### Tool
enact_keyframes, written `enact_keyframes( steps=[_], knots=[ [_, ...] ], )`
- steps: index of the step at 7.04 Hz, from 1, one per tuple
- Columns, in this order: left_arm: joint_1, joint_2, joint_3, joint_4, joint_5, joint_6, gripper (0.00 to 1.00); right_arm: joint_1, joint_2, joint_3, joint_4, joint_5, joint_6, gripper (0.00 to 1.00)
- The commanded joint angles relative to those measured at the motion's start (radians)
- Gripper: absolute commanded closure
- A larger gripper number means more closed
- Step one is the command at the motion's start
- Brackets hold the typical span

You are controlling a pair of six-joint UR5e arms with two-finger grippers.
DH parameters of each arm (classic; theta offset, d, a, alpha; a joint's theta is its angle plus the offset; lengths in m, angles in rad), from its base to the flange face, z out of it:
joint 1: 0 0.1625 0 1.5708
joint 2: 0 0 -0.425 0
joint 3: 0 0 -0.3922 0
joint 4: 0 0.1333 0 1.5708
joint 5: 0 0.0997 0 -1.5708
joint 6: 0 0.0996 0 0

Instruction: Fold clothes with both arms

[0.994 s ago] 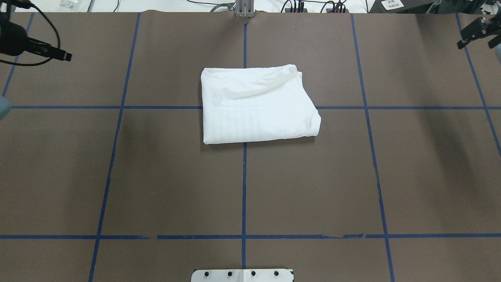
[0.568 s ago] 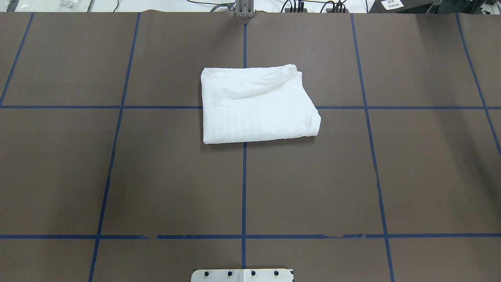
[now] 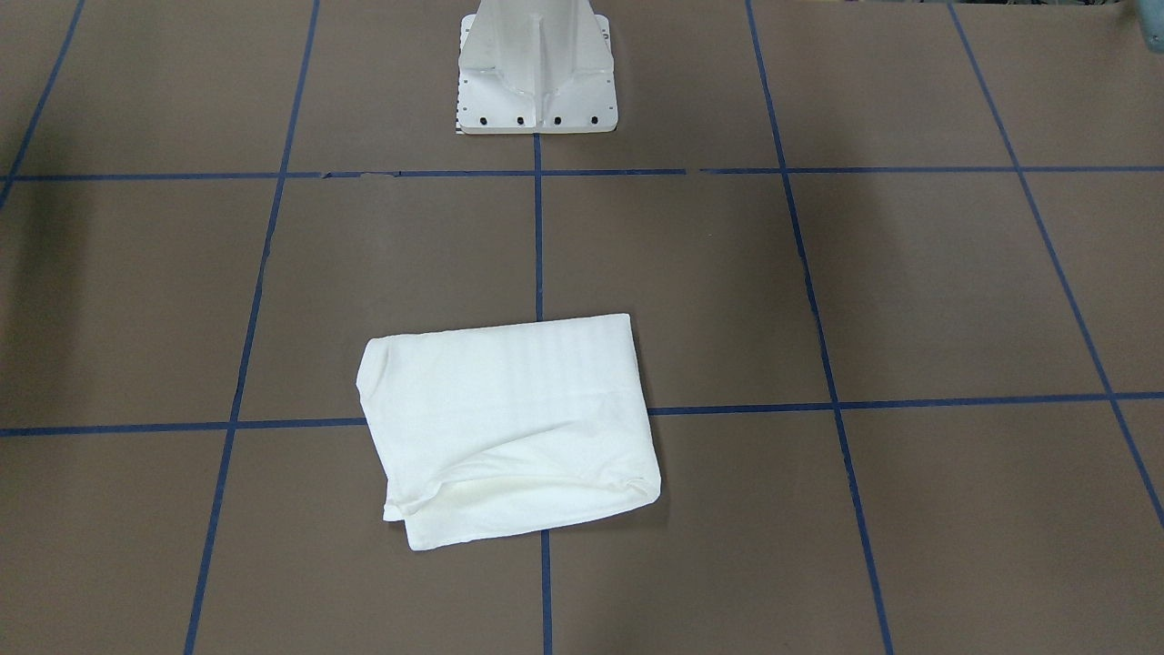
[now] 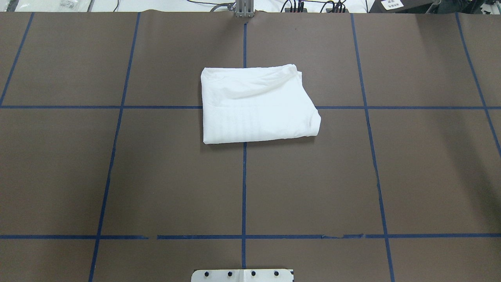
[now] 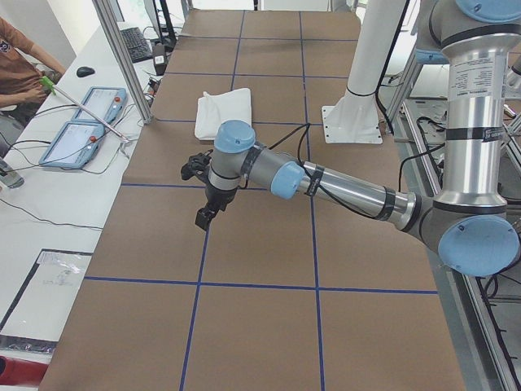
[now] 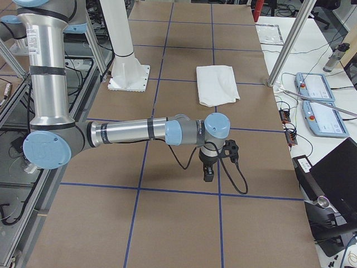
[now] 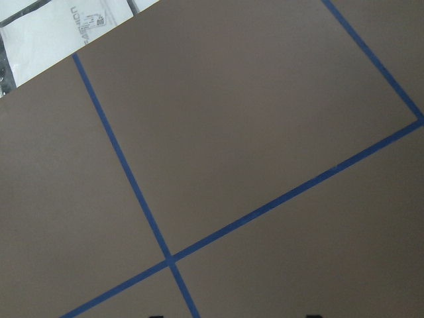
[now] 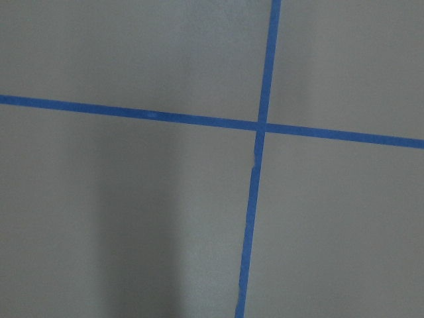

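Note:
The white shirt (image 4: 254,105) lies folded into a compact rectangle on the brown table, just beyond the middle; its plain side is up and no printed text shows. It also shows in the front view (image 3: 509,428) and both side views (image 5: 224,112) (image 6: 217,84). My left gripper (image 5: 203,216) hangs over bare table far to the shirt's left, and it is open, though I cannot tell if it is still opening. My right gripper (image 6: 208,176) hangs over bare table far to the shirt's right, and I cannot tell if it is open. The right wrist view shows only table and blue tape.
The white pedestal base (image 3: 536,73) stands at the robot's edge of the table. Blue tape lines (image 4: 244,188) grid the surface. Teach pendants (image 5: 81,122) (image 6: 318,95), metal posts (image 5: 122,57) and a seated operator (image 5: 16,73) are on the far side.
A second ago both grippers showed at the overhead view's upper corners. They have since moved outward and out of that view. The shirt has not moved.

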Motion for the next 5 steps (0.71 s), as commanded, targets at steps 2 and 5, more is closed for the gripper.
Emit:
enact_keyframes(
  steps=[2, 5],
  knots=[
    [-0.022, 0.035, 0.073, 0.000, -0.009, -0.031, 0.00, 0.002, -0.039, 0.028, -0.003, 0.016, 0.006, 0.00],
    [-0.024, 0.033, 0.135, -0.010, -0.012, -0.030, 0.00, -0.003, -0.039, 0.015, -0.001, 0.027, 0.013, 0.00]
  ],
)
